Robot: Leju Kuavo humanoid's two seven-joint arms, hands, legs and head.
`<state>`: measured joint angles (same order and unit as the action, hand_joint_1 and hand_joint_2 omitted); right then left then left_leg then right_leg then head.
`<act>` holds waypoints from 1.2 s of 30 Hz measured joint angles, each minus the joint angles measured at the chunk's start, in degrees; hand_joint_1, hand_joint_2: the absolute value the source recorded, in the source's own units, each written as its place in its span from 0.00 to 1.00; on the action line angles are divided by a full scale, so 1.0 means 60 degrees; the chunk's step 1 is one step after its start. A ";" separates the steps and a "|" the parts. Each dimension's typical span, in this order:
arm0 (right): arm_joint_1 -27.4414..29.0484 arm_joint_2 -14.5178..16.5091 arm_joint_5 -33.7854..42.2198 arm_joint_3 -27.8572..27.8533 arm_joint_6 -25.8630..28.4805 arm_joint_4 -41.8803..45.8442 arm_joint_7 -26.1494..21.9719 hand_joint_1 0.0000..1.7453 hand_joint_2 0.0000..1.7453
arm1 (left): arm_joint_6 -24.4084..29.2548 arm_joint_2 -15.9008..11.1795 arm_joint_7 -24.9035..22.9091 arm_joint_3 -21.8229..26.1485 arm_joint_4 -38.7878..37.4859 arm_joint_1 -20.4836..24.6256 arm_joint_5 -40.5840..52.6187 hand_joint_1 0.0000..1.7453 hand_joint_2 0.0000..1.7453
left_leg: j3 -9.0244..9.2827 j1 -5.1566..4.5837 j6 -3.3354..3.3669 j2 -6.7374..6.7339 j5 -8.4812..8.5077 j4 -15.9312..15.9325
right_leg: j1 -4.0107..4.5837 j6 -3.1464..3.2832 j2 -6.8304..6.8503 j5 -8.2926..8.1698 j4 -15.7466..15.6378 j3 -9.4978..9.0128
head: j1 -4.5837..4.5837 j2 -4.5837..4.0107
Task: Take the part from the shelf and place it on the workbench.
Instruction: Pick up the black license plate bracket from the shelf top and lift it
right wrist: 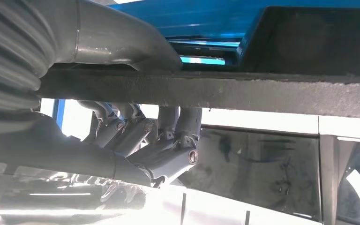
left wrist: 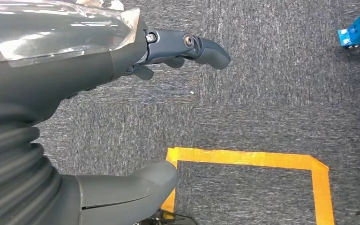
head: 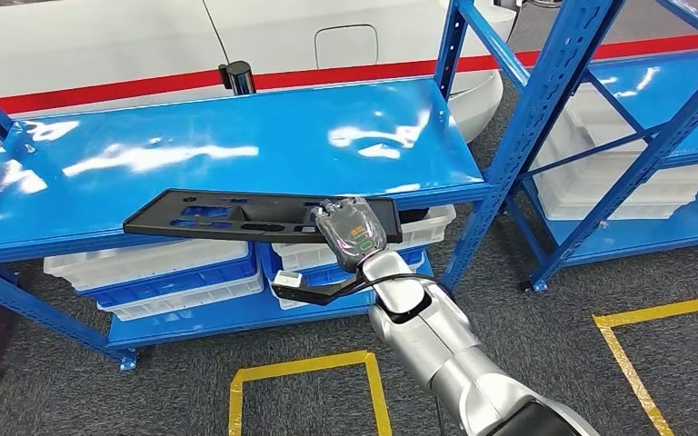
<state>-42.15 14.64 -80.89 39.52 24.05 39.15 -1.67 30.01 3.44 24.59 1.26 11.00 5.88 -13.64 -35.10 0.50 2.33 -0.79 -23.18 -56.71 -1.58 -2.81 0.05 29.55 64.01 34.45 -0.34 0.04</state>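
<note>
- Looking down from the head view, we see a glossy blue shelf (head: 236,145) filling the frame from nine to one o'clock, its top bright with reflected light.
- We find the part (head: 236,216), a long flat black panel with cut-out slots, at the shelf's front edge near the centre, overhanging toward us.
- We see our right hand (head: 353,234) grasping the part at its right end, at about four o'clock from the shelf's centre; in the right wrist view the thumb (right wrist: 122,44) lies on one face of the panel edge (right wrist: 262,91) and the fingers (right wrist: 168,140) curl against the other.
- We see our left hand (left wrist: 122,61) hanging over grey carpet (left wrist: 262,93), fingers apart and nothing in them.
- Below the top board we note white and blue bins (head: 164,272) on the lower level.
- At three o'clock stands a second blue rack (head: 636,136) holding white trays (head: 600,195).
- Yellow tape (head: 309,368) marks squares on the carpet at six and four o'clock.
- At twelve o'clock, behind the shelf, we see a white car body (head: 327,36) with a red stripe across it.
</note>
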 joint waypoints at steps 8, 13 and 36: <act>-0.0019 0.0049 -0.0042 -0.0035 -0.0002 0.0025 0.0012 0.98 1.00 | 0.0007 -0.0005 -0.0001 0.0007 -0.0001 -0.0018 0.0005 0.00 1.00 | -0.0604 0.0096 -0.0415 0.0064 -0.0531 -0.0941 | -0.0030 0.0501 -0.0027 -0.0397 -0.0882 -0.0298 | -0.0045 0.0000; 0.0079 0.0092 -0.0103 -0.0040 -0.0061 0.0021 0.0016 0.98 1.00 | 0.0007 -0.0013 -0.0009 0.0038 -0.0001 -0.0036 -0.0012 0.00 1.00 | -0.1086 0.0123 -0.0508 0.0069 -0.1592 -0.2849 | 0.0036 0.0576 -0.0016 -0.0687 -0.0865 0.0101 | -0.0073 0.0000; -0.0152 0.0318 -0.0114 -0.0058 -0.0178 -0.0057 0.0031 0.98 1.00 | 0.0022 -0.0064 -0.0133 0.0060 0.0010 -0.0013 0.0077 0.00 1.00 | -0.0102 -0.0079 -0.0179 0.0045 -0.0102 -0.0220 | 0.0168 0.0413 -0.0008 -0.0402 -0.1117 -0.0467 | -0.0006 0.0000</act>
<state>-43.06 16.55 -81.58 39.17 22.98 38.81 -1.49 30.14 3.06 23.80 1.62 11.06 5.80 -13.18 -35.71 0.02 1.26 -0.53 -23.79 -58.03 -0.57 -0.33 0.00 27.13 57.31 31.65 -0.37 0.04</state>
